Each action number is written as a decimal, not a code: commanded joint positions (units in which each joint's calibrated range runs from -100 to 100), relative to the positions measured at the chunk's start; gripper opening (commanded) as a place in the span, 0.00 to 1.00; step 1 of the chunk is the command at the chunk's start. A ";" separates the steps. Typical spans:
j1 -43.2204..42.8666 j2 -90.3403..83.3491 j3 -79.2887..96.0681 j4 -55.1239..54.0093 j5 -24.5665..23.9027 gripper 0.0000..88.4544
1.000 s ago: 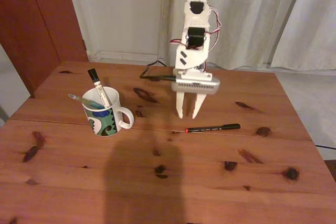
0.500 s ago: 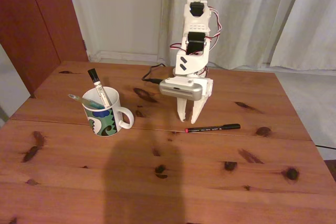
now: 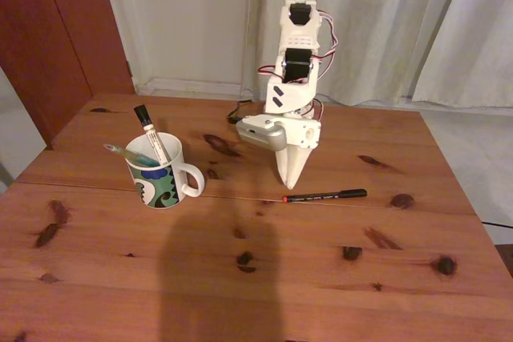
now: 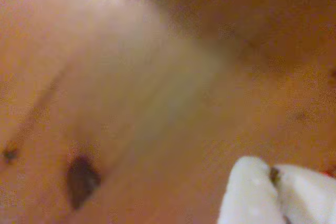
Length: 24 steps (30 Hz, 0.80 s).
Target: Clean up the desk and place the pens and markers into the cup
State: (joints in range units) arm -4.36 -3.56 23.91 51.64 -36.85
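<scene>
In the fixed view the white arm stands at the far middle of the pine bench point(image 3: 120, 278); its hand point(image 3: 291, 184) points down, the two fingers pressed together into one tapering point with nothing between them, the tip just above or on the wood, I cannot tell which; the wrist view is blurred, yet it too shows the white fingertips point(image 4: 252, 192) meeting at the lower right over bare wood with a dark knot point(image 4: 81, 179) at the lower left. The black pen point(image 3: 325, 195), red at its left end, lies flat on the bench just near and right of the hand's tip, running left to right, its red end close to the tip but apart from it. The cup point(image 3: 159, 174) stands upright at the left of the bench, well apart from the hand, its handle turned right; in it the marker point(image 3: 150, 133) leans with its black cap up and to the far left, and the green pen point(image 3: 127, 153) rests across the rim, sticking out to the left. Pale curtains point(image 3: 385, 22) hang beyond the far edge; a brown door point(image 3: 56, 30) stands at the far left.
</scene>
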 commanded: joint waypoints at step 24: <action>3.12 8.32 -18.68 6.04 -0.24 0.01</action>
State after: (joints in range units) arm 2.02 5.08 9.21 57.45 -37.00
